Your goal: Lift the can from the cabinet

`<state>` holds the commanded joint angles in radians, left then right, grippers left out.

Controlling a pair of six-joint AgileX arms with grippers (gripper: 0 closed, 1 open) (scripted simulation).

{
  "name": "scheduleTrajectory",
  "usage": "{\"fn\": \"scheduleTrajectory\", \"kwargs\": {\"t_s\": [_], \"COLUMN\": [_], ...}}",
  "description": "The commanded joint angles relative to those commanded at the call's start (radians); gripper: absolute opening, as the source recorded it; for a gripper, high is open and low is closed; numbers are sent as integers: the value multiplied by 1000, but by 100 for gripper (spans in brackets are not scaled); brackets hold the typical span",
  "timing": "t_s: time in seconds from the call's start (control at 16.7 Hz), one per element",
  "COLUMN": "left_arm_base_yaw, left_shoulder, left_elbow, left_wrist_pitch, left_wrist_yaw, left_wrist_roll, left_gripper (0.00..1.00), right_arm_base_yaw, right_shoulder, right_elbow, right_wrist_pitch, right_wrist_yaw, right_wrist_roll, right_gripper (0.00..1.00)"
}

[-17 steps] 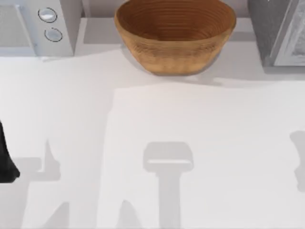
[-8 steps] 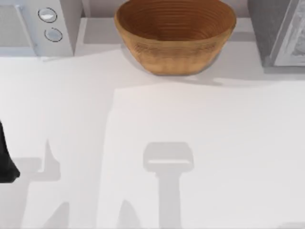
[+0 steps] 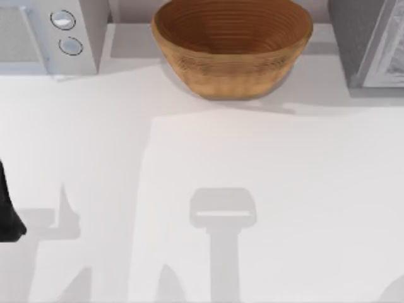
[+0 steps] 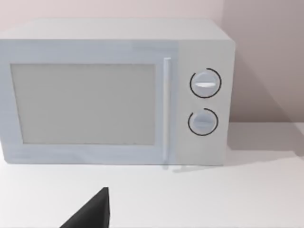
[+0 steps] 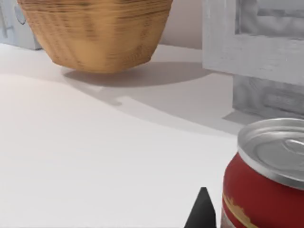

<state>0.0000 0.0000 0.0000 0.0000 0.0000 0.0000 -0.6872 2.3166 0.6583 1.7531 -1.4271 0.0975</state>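
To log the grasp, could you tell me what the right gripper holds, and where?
It cannot be told: the red can sits close beside a right fingertip, but no hold shows.

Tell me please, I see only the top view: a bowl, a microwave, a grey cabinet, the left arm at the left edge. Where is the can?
Observer: In the right wrist view a red can with a silver lid stands upright, in front of the cabinet.
Operator: Is the right end effector near it?
Observer: Yes, a dark part of the right end effector shows close beside the can; touching or apart, I cannot tell.
Operator: And the microwave door?
Observer: The microwave door is shut, by the left wrist view.
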Motion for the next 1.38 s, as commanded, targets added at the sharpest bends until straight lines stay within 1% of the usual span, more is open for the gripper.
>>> {"fn": "scheduleTrajectory", "kwargs": {"t_s": [0.06,0.42,0.6,1.38], "left_arm_base_yaw": [0,0,0,0], "left_shoulder": [0,0,0,0], "left_elbow": [0,0,0,0], "left_wrist_pitch": [0,0,0,0], "left_wrist_yaw": [0,0,0,0], "left_wrist_roll": [0,0,0,0], "left_gripper": [100,100,100,100], "right_arm_base_yaw": [3,75,77,77], "right_shoulder": [80,22,20,20], "right_elbow": [36,19,19,19], "right_wrist_pitch": [-23,-35,-36,-36], "right_wrist_yaw": [3,75,77,77], "right_wrist_roll": [1,-36,-37,-37], "right_gripper": [0,0,0,98]}}
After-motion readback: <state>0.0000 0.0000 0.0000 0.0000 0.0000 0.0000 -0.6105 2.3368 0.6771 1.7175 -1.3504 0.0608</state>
